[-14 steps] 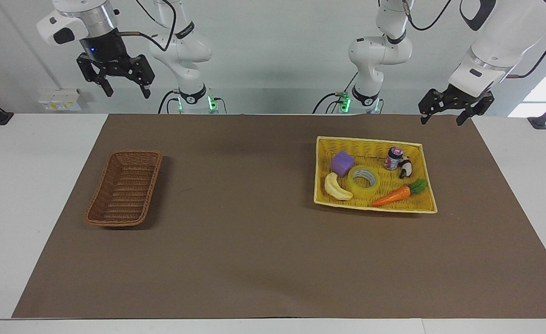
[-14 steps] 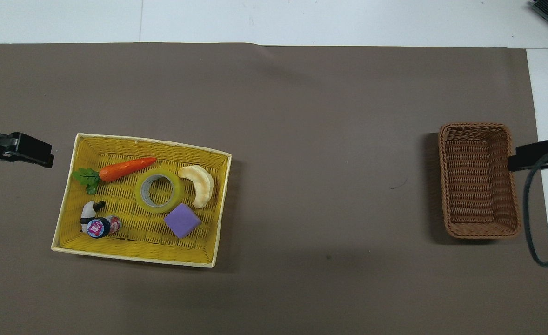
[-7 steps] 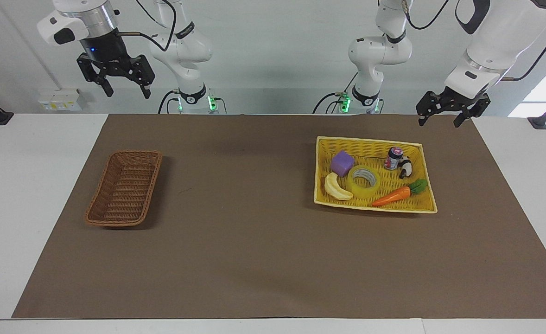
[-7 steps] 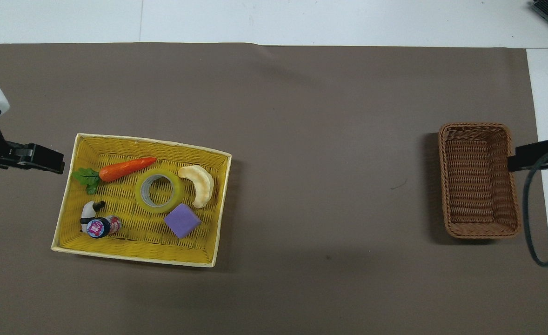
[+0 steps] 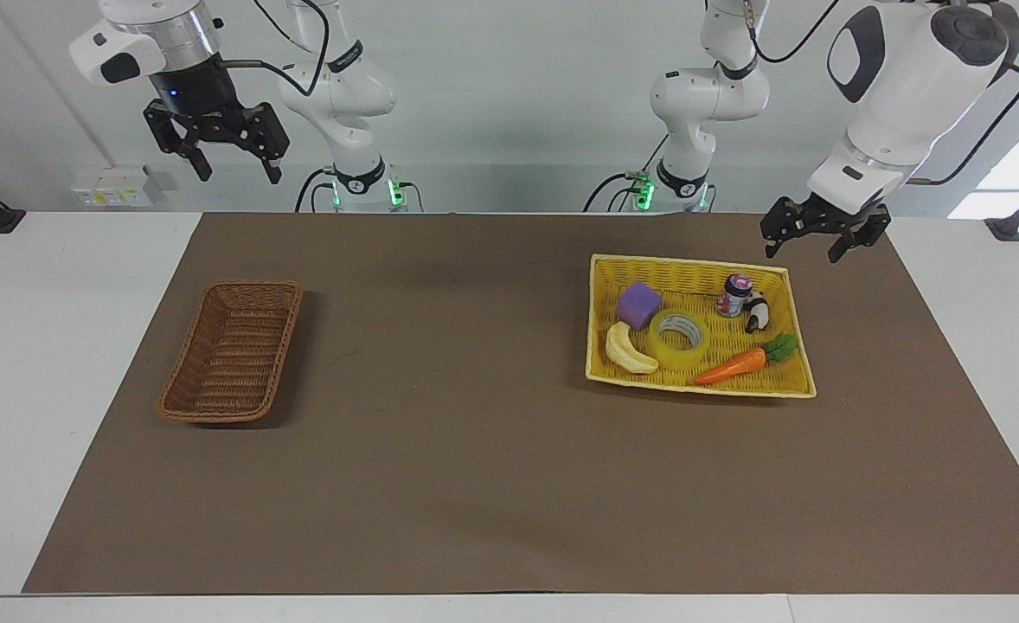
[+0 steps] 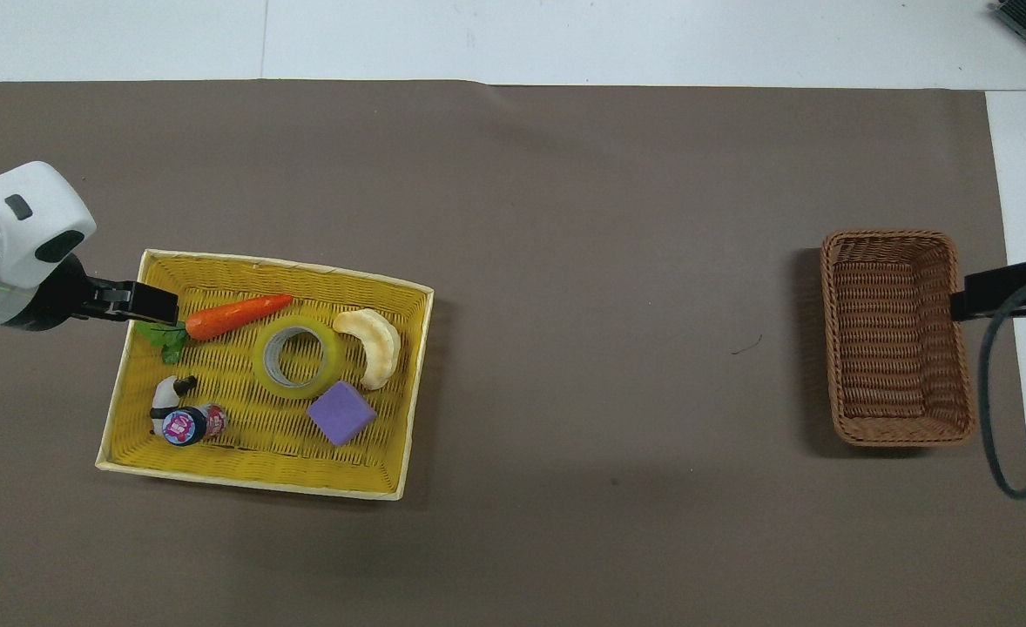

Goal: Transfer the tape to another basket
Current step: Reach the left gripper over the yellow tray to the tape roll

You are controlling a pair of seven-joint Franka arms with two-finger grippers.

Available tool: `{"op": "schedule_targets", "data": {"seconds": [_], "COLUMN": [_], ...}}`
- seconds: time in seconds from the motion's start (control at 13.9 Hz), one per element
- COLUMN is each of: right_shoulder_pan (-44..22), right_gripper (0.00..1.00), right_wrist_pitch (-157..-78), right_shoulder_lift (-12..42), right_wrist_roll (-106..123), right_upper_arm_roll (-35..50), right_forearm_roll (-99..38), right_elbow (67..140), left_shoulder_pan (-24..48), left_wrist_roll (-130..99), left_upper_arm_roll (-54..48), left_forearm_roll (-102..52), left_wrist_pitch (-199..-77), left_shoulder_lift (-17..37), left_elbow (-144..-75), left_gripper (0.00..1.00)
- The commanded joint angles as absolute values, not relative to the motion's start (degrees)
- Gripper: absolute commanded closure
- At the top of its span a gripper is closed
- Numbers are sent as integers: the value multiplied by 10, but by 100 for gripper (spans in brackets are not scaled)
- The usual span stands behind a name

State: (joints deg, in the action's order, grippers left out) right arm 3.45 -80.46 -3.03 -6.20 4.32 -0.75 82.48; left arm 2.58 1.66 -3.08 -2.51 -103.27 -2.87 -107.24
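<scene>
At the right arm's end of the table sits the brown wicker basket (image 5: 233, 350), with nothing in it. My right gripper (image 5: 232, 167) waits high in the air just past the basket, at that same end, its two fingers spread apart and nothing between them.

The brown mat (image 5: 475, 450) covers the table from one basket to the other.

Toward the left arm's end of the table lies the yellow tray basket (image 5: 791, 333). Inside it, the purple cube (image 5: 639, 305) is on the side nearest the right arm's end, with the banana (image 5: 628, 350) just beside it, farther from the robots. The tape (image 5: 678, 339) lies flat in the middle of the tray, its hole facing up, close beside the cube and the banana. Next comes the carrot (image 5: 732, 366), farther from the robots than the tape, its green leaves pointing to the left arm's end. A small can (image 5: 733, 295) stands nearer the robots, with a black-and-white toy figure (image 5: 757, 312) against it; the can's top has a pink and blue label, but I cannot read any writing on it.

My left gripper (image 5: 803, 250) hangs in the air over the tray's corner at the left arm's end, fingers parted, holding nothing and touching nothing.
</scene>
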Motion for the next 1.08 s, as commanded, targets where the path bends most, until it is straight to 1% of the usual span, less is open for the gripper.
{"op": "schedule_targets", "data": {"seconds": [0.0,0.22,0.5,0.79,1.01], "right_shoulder_pan": [40,40,40,40,40], "right_gripper": [0,0,0,0,0], "right_wrist_pitch": [-801,-801,-801,-801,-801], "right_shoulder_lift": [-42,-42,-42,-42,-42], "right_wrist_roll": [-64,-64,-65,-65,-65], "right_upper_arm_roll": [47,47,47,47,47], "right_forearm_roll": [-8,-8,-8,-8,-8], "right_elbow": [838,838,838,838,838], "left_shoulder_pan": [31,31,43,84,97], "left_wrist_roll": [-50,-121,-207,-239,-242], "left_upper_arm_roll": [-31,-34,-35,-34,-34], "left_forearm_roll": [-33,-32,-33,-33,-33], "left_wrist_pitch": [-1077,-1095,-1183,-1346,-1390], "left_shoulder_lift": [-57,-57,-56,-6,32], "left_elbow": [-1136,-1168,-1246,-1331,-1345], "left_gripper": [0,0,0,0,0]}}
